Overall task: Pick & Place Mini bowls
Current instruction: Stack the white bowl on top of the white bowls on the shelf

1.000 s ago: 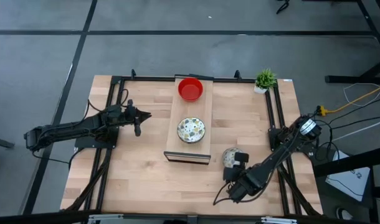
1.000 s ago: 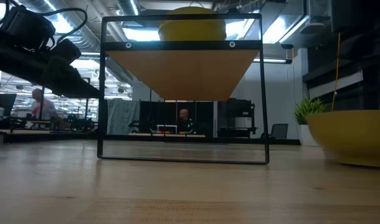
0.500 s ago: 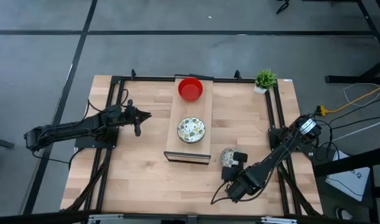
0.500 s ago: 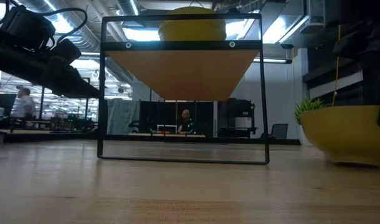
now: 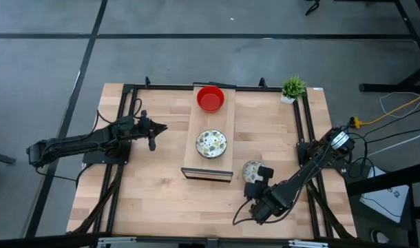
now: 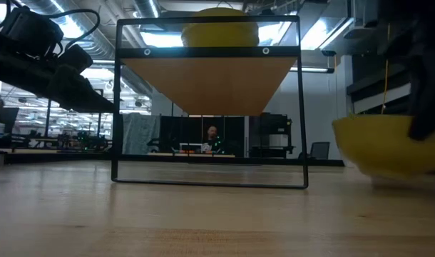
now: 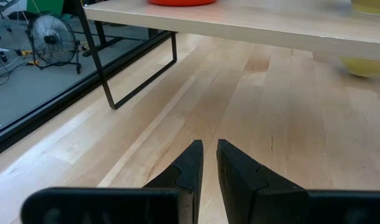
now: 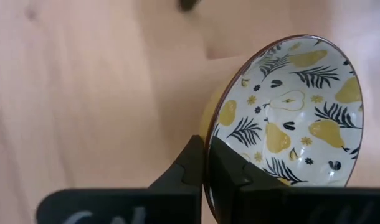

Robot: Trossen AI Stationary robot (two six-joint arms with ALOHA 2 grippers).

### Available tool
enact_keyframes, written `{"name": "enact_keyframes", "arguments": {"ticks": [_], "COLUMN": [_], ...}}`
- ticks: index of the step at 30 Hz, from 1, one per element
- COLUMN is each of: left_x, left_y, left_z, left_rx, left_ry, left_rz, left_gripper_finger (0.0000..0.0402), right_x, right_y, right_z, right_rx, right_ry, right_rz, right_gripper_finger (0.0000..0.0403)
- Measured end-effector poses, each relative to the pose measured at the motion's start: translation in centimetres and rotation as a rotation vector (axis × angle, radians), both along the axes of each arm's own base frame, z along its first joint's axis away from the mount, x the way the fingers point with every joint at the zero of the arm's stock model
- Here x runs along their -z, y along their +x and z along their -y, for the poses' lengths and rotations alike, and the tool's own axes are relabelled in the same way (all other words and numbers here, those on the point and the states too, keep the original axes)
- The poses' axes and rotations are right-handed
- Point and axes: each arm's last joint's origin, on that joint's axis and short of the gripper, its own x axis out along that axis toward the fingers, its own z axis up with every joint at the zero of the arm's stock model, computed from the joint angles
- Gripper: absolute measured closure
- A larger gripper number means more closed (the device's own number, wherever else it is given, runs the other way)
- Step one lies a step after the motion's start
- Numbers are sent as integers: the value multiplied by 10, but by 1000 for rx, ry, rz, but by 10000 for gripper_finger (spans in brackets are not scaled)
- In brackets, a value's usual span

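Three mini bowls show. A plain red one (image 5: 210,98) and a white one with a speckled pattern (image 5: 211,144) stand on a raised wooden shelf (image 5: 196,164) at mid-table. A third bowl (image 5: 250,169), yellow outside (image 6: 385,146) with pears and leaves painted inside (image 8: 289,118), hangs just right of the shelf's near end. My right gripper (image 8: 205,155) is shut on this bowl. My left gripper (image 5: 153,131) hovers slightly open above the table, left of the shelf. My right gripper pinches the yellow bowl's rim (image 8: 206,146) on the side nearest the wrist. One finger (image 8: 230,177) is inside the bowl and one finger (image 8: 187,165) outside. The bowl hangs just clear of the table in the low view, roughly upright.
The shelf stands on thin black wire legs (image 6: 116,107) with open room under it. A small potted plant (image 5: 292,87) sits at the far right corner. Black frame rails (image 5: 303,131) run along the table's sides. People show in the room beyond.
My right gripper has lifted the yellow bowl off the table and carried it a little toward the table's left, nearer the shelf. The bowl rested on the table a second ago and now hangs clear.
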Motion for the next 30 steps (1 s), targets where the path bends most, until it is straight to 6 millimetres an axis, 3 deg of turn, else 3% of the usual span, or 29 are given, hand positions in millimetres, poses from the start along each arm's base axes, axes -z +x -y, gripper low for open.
{"name": "enact_keyframes", "arguments": {"ticks": [6, 16, 24, 30], "left_x": [0, 0, 0, 0], "left_y": [0, 0, 0, 0], "left_z": [0, 0, 0, 0], "left_rx": [0, 0, 0, 0], "left_ry": [0, 0, 0, 0], "left_rz": [0, 0, 0, 0], "left_gripper_finger": [359, 359, 359, 359], "right_x": [-25, -101, -160, -183], "right_y": [-1, 1, 7, 12], "right_z": [3, 5, 7, 13], "right_rx": [56, 33, -49, -75], "right_ry": [-88, -230, -307, -388], "right_rz": [-17, 20, 206, 296], "right_gripper_finger": [392, 392, 392, 392]}}
